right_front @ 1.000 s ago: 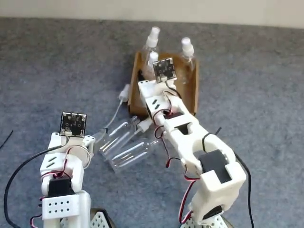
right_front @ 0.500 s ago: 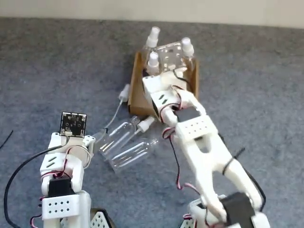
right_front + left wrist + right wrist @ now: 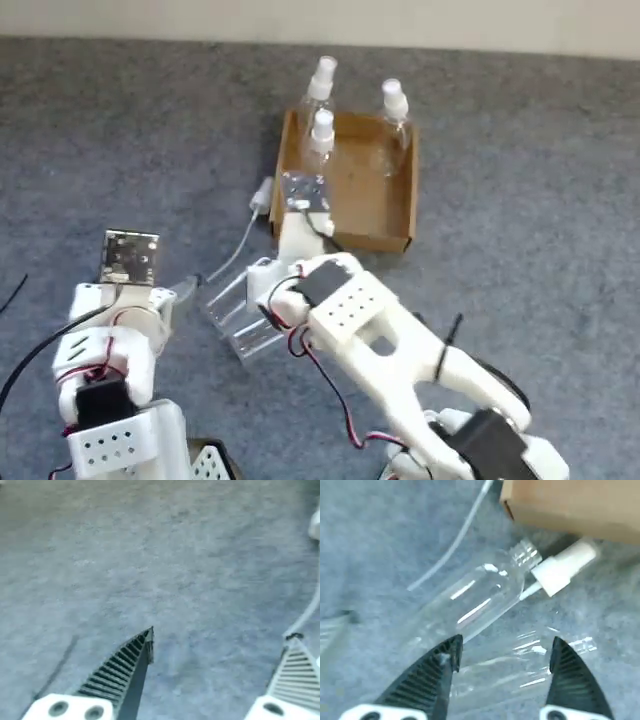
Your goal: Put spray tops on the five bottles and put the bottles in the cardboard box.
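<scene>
Two clear bottles without tops lie side by side on the grey carpet (image 3: pixel 235 305). In the right wrist view the farther bottle (image 3: pixel 480 600) has a loose white spray top (image 3: pixel 563 567) lying at its neck. The nearer bottle (image 3: pixel 520 665) lies below my right gripper (image 3: pixel 505 647), which hangs open over it. Three bottles with spray tops (image 3: pixel 322 135) (image 3: pixel 393 108) (image 3: pixel 320 85) stand at the far end of the cardboard box (image 3: pixel 385 240). Another spray top (image 3: pixel 262 195) with a long tube lies left of the box. My left gripper (image 3: pixel 220 647) is open over bare carpet, left of the lying bottles.
Grey carpet covers the whole table, with free room on the left and the far right. The box corner (image 3: pixel 570 505) is close beyond the lying bottles. A thin black cable (image 3: pixel 12 292) lies at the left edge.
My right arm has drawn back from above the box and swung down over the two lying bottles. My left arm has shifted a little to the left.
</scene>
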